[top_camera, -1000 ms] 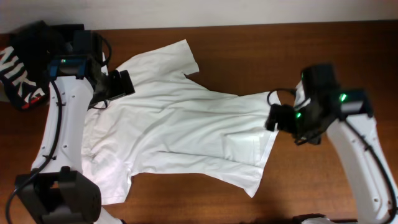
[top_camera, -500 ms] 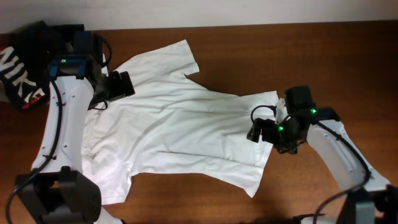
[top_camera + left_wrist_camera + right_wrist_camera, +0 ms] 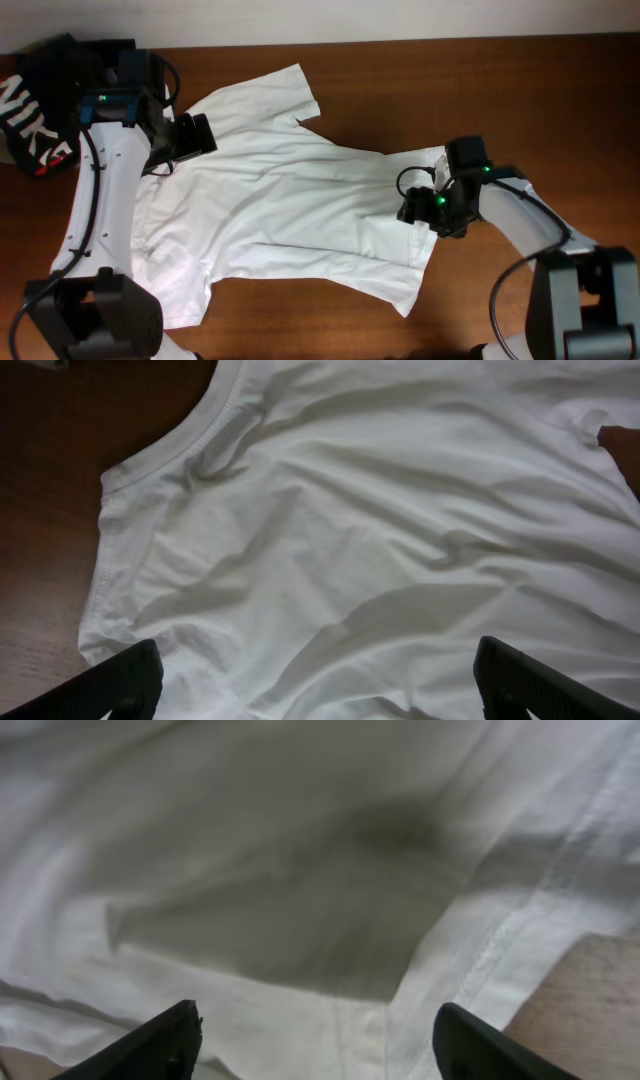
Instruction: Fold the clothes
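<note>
Your white T-shirt (image 3: 290, 210) lies spread flat on the dark wooden table (image 3: 520, 90), slanting a little, with the collar (image 3: 190, 435) at the left end under your left arm and the hem at the right end by your right arm. One short sleeve (image 3: 275, 90) fans out toward the far edge; the other reaches toward the near edge beside the left arm's base. The cloth is thin and soft, and shallow creases and ripples run across the chest. The collar is a narrow ribbed band, and the hem (image 3: 500, 935) shows a folded, stitched seam. Your left gripper (image 3: 190, 137) hangs over the shoulder area just inside the collar with its fingers spread wide, holding nothing. Your right gripper (image 3: 412, 208) is low over the cloth just inside the hem, fingers apart, with rumpled fabric lying between them and no pinch visible. For room, you have a broad stretch of bare wood to the right of the hem and a strip along the far side above the shirt. The near hem corner comes close to the front edge. A black garment with white NIKE lettering (image 3: 30, 110) is bunched at the far left corner, behind the left arm and apart from the shirt.
</note>
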Available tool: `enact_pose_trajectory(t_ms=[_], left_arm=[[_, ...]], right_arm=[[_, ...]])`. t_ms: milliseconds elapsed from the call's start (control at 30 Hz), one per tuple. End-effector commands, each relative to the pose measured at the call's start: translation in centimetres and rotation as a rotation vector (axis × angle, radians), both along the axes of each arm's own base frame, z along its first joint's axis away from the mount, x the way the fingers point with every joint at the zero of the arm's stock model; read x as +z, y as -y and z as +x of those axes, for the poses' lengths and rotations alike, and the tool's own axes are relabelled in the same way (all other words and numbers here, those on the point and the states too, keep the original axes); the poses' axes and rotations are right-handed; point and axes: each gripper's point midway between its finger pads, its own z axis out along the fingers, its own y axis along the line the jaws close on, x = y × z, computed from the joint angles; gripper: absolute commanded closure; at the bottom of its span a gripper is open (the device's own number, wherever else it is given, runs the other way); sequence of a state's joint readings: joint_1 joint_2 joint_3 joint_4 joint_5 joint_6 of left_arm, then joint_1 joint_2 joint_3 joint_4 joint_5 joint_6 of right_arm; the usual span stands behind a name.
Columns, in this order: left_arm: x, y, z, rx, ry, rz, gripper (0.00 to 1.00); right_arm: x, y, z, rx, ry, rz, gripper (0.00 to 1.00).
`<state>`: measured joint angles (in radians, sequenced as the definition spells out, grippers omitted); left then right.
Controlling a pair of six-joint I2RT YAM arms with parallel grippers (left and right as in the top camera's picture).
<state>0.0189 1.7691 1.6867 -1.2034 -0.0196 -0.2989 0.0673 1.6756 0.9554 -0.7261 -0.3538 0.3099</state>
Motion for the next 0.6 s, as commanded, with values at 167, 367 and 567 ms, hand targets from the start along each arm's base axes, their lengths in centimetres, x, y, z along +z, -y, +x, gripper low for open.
enact_pose_trajectory(t_ms=[167,367,567], left_arm=[[0.7,-0.3,0.2,0.005,0.028,0.011,0.01],[0.6,-0.3,0.0,0.005,0.02,0.01,0.01],[0.6,-0.3,0.1,0.005,0.021,0.011,0.01]], right_arm=[[-0.5,-0.5,1.9,-0.002,0.065,0.022,0.4],[-0.7,-0.4,2.0,-0.017,0.057,0.015,0.9],[-0.8,-0.2,1.8,-0.042,0.04,0.007,0.96]])
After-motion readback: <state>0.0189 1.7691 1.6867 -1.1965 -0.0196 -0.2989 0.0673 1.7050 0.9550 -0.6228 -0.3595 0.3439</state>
